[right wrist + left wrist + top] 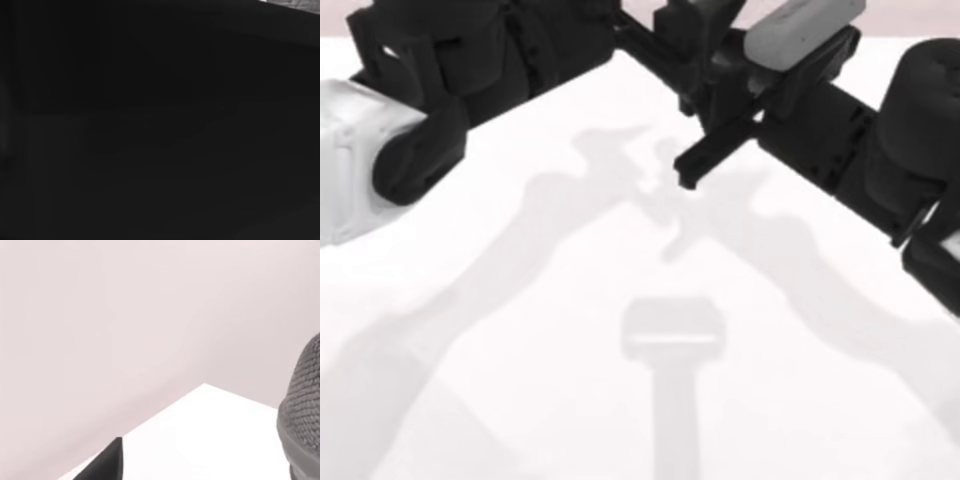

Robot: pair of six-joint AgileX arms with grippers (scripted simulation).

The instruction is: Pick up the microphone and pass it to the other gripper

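Both arms are raised high and meet at the top middle of the top view. The microphone shows in both wrist views, as its grey mesh head (pixel 303 412) at the picture's edge. One black finger (pixel 106 464) of my left gripper (pixel 672 62) stands far from that head with a wide bare gap between them, so this gripper is open. That finger reaches in from the bottom as a black wedge. The right wrist view is dark. In the top view the arms hide the microphone.
The white table (pixel 520 330) lies far below the arms, with only their shadows on it. A pale pink wall (pixel 125 315) fills the back of the left wrist view. The bulky black arm links (pixel 880 150) crowd the top of the top view.
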